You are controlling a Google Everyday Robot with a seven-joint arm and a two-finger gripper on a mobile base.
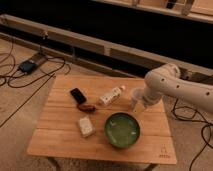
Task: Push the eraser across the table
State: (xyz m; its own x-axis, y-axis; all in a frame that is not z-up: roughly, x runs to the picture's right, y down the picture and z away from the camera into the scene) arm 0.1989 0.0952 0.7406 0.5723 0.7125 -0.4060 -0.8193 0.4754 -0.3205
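Note:
The eraser (77, 95) is a small flat black block lying on the left half of the light wooden table (60, 142). My gripper (138, 106) hangs from the white arm (172, 87) over the right part of the table, just behind and to the right of the green bowl (122, 130) and well to the right of the eraser. It does not touch the eraser.
A reddish-brown oblong thing (86, 107) lies just right of the eraser. A pale cream block (86, 126) sits in front of it. A white bottle (111, 96) lies on its side mid-table. Cables and a dark box (26, 66) lie on the floor at left.

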